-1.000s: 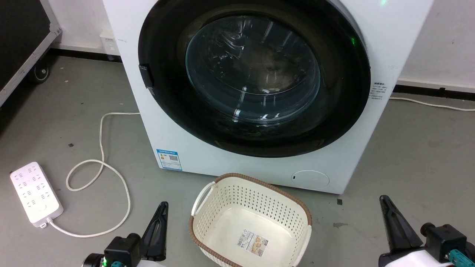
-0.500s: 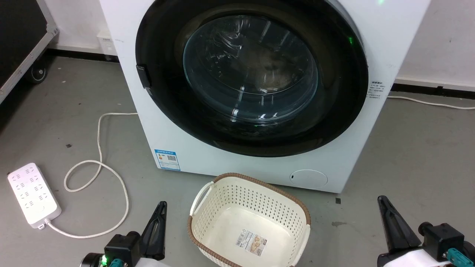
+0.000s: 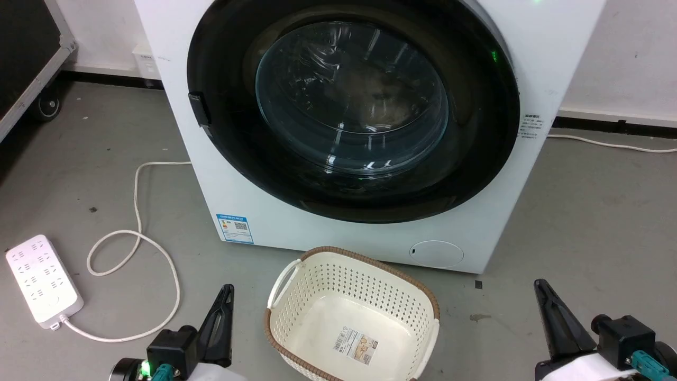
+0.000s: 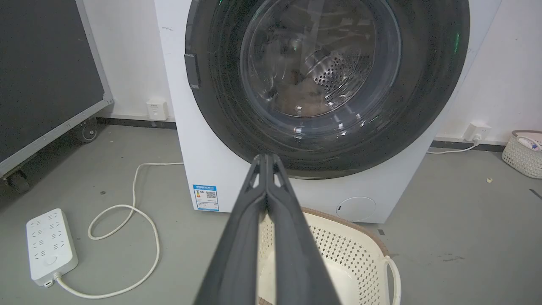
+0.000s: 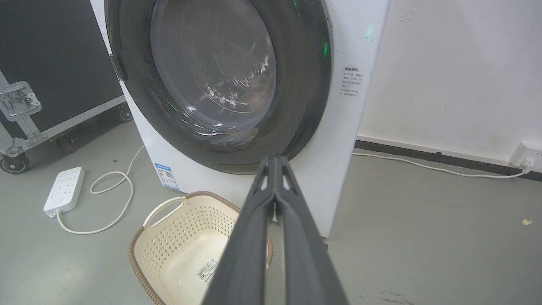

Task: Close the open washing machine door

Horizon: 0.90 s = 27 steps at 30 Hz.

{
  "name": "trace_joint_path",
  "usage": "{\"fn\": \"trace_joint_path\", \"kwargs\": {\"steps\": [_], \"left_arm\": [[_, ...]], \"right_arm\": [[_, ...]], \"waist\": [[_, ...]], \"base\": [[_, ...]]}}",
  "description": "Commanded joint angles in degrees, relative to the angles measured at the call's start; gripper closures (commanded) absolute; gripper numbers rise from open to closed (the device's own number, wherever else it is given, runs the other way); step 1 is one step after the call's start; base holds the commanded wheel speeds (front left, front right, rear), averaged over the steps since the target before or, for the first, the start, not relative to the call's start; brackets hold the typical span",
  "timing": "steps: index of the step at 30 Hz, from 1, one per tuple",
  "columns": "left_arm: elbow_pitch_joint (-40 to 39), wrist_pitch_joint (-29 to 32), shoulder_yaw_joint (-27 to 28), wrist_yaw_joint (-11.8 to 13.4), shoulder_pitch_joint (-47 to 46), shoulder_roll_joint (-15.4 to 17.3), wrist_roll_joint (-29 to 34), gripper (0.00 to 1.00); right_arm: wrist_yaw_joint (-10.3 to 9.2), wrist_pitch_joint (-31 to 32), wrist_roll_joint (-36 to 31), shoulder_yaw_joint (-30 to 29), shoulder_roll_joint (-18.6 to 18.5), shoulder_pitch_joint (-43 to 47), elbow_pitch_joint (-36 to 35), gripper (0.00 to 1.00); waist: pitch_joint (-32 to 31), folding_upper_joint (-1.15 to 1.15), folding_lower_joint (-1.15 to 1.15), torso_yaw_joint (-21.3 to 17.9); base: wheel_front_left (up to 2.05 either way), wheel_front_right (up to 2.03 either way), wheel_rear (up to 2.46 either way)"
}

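The washing machine door [image 3: 351, 106] lies flat against the front of the white washing machine [image 3: 338, 235], filling the upper middle of the head frame. The left end effector [image 3: 226, 296] at lower left and the right end effector [image 3: 540, 290] at lower right each have their fingers pressed together on nothing, apart from the machine. A cream basket [image 3: 293, 270] stands on the floor between them, near the machine's front

Even light, sharp — washing machine door [image 3: 351, 106] glinting
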Motion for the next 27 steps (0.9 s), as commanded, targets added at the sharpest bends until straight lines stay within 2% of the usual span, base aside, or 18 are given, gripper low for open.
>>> {"fn": "trace_joint_path", "kwargs": {"steps": [1, 27], "left_arm": [[-0.36, 0.35, 0.19, 0.31, -0.58, 0.06, 0.52, 1.0], [-2.08, 3.86, 1.3, 1.57, -1.28, -0.04, 2.34, 1.0]], "right_arm": [[-0.01, 0.22, -0.52, 0.11, 0.16, -0.85, -0.41, 1.0], [-0.02, 2.66, -1.49, 0.95, 0.29, -1.71, -1.32, 1.0]], "waist": [[0.01, 0.0, 0.0, -0.04], [0.23, 0.0, 0.0, -1.2]], "base": [[0.0, 0.0, 0.0], [0.0, 0.0, 0.0]]}}
